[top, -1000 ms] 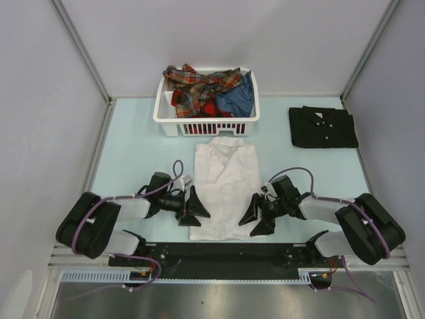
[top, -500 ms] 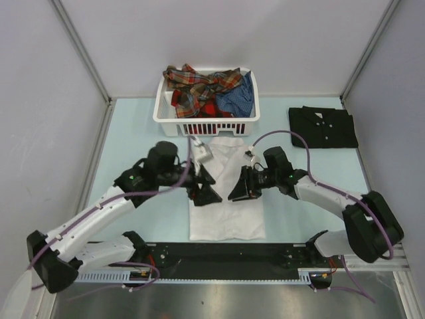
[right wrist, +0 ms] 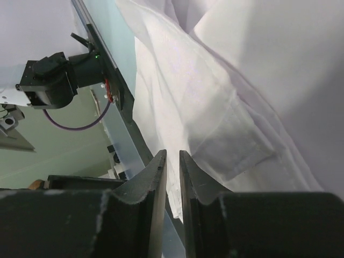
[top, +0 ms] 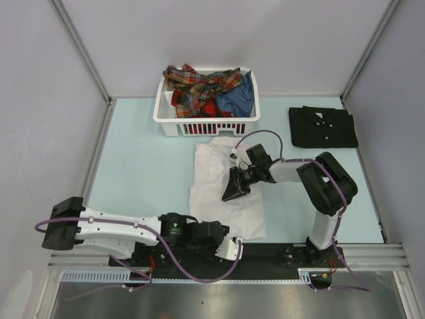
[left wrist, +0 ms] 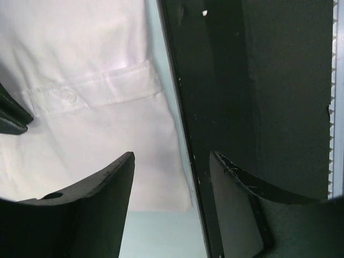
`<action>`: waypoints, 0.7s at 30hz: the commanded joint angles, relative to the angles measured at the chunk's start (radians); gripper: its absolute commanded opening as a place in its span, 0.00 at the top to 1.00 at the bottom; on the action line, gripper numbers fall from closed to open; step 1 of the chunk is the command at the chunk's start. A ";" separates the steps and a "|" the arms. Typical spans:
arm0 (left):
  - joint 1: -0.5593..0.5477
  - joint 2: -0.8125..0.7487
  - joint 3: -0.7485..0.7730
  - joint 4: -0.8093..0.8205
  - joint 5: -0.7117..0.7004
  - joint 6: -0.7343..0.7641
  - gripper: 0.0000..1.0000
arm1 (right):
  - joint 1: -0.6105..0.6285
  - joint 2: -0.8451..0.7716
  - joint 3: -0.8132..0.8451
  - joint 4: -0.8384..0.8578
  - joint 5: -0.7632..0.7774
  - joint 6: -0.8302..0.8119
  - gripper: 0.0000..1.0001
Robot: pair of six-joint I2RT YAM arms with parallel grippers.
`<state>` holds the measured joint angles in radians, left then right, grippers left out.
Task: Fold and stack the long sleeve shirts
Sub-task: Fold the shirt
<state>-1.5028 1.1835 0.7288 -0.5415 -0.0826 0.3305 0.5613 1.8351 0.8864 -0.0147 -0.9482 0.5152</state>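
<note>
Right gripper (top: 234, 191) rests on the middle of the white shirt (top: 240, 216), at the centre of the overhead view. Its jaws are nearly together with only a thin slit between them, and I cannot tell whether any fabric is caught. Left gripper (top: 224, 247) sits low in the frame at the shirt's bottom hem, jaws apart, straddling the hem corner and the black rail (left wrist: 242, 80). The folded black shirt (top: 322, 127) lies at the upper right. Plaid shirts (top: 199, 83) and a blue shirt (top: 240, 100) fill the white basket (top: 206, 124) at top centre.
</note>
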 commanded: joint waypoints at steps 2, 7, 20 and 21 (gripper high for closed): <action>-0.056 0.039 -0.043 0.152 -0.134 0.038 0.37 | -0.017 0.041 -0.012 0.078 -0.017 -0.046 0.81; -0.059 0.119 -0.063 0.225 -0.146 0.061 0.46 | -0.054 0.105 -0.033 0.119 -0.035 -0.029 0.81; -0.063 0.186 -0.157 0.319 -0.206 0.113 0.64 | -0.043 0.181 -0.040 0.141 -0.024 -0.069 0.81; -0.062 0.176 -0.152 0.311 -0.194 0.111 0.77 | -0.035 0.182 -0.040 0.142 -0.024 -0.070 0.81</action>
<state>-1.5654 1.3689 0.5919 -0.2520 -0.2489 0.4065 0.5018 1.9785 0.8604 0.1108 -1.0348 0.5003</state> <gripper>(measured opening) 0.386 0.187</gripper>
